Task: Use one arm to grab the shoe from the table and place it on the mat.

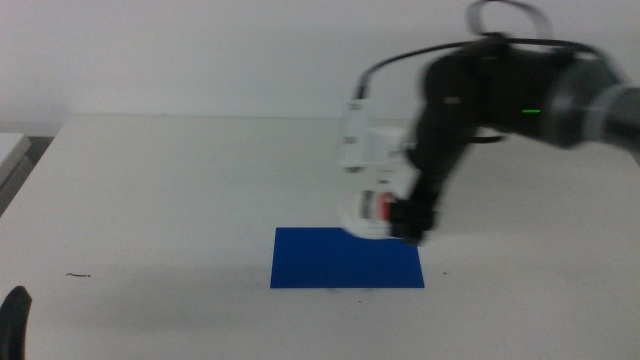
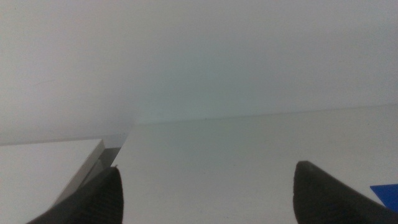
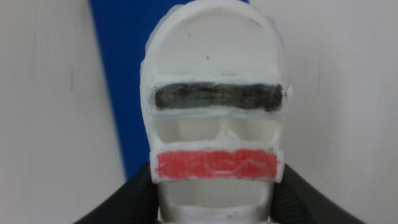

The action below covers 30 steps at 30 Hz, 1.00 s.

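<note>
The right arm [image 1: 500,95] reaches in from the right. Its gripper [image 1: 395,215] is shut on the white shoe [image 1: 368,212] and holds it at the mat's far right edge, lifted clear of the surface. In the right wrist view the shoe [image 3: 214,93] fills the frame between the two jaws, its black strap [image 3: 217,96] and red strap [image 3: 216,165] showing, with the dark blue mat [image 3: 121,81] under and beside it. The mat [image 1: 346,258] lies flat on the white table [image 1: 160,200]. The left gripper [image 2: 205,193] is open and empty, raised at the table's near left.
The left gripper's tip [image 1: 14,318] shows at the bottom left edge. A small dark speck [image 1: 78,275] lies on the table near it. A corner of the mat [image 2: 385,193] shows in the left wrist view. The table's left edge [image 2: 121,152] is visible.
</note>
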Available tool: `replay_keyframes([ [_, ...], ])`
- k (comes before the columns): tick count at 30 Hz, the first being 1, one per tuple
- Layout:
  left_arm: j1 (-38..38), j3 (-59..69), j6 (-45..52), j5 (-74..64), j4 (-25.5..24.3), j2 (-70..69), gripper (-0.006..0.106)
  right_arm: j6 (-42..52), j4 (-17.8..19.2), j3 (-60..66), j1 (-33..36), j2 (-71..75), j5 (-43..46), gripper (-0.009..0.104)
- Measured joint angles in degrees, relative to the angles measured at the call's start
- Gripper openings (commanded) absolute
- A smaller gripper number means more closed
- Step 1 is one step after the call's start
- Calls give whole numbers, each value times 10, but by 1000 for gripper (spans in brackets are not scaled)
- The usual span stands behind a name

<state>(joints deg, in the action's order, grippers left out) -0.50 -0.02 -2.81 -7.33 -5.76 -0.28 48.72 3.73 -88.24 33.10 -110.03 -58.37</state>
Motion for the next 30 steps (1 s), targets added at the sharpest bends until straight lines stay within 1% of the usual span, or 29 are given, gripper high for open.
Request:
replay_keyframes([
  [4,0,0,0,0,0,0,94,-7,-10,-117,39,-96,-40,-3],
  [6,0,0,0,0,0,0,94,-9,-13,-151,50,-134,-59,-3],
  [15,0,0,0,0,0,0,94,-13,-17,-173,62,-173,-75,-2],
  [17,0,0,0,0,0,0,94,-13,-16,-173,62,-181,-75,2],
  [19,0,0,0,0,0,0,94,-13,-14,-173,62,-190,-75,9],
  [21,0,0,0,0,0,0,94,-13,-14,-177,62,-191,-77,23],
  [25,0,0,0,0,0,0,94,-22,-14,-178,62,-192,-74,57],
  [28,0,0,0,0,0,0,94,-47,-12,-171,62,-180,-51,71],
  [30,0,0,0,0,0,0,94,-76,-7,-145,62,-144,-22,73],
])
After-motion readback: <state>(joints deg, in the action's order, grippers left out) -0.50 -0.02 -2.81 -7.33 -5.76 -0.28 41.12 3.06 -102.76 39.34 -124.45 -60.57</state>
